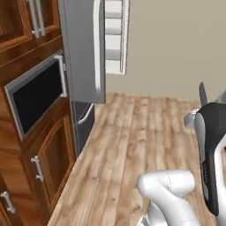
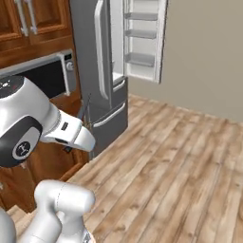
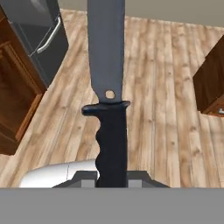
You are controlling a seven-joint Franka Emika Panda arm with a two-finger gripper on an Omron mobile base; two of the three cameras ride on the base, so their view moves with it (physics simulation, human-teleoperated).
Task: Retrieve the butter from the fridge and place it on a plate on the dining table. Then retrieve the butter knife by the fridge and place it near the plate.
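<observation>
The hand (image 3: 112,177) is clamped on the black handle of the butter knife (image 3: 107,87), whose grey blade runs straight out ahead of the fingers, in line with the hand, over the wood floor (image 3: 162,65). The fridge (image 2: 102,71) stands off to the arm's left with one door wide open and the other partly open. Plate and dining table aren't in sight, so the carry probably means turning away from the fridge.

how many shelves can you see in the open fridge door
3 door shelves: top, middle, bottom, stacked inside the open fridge door. More may sit above the frame.
</observation>
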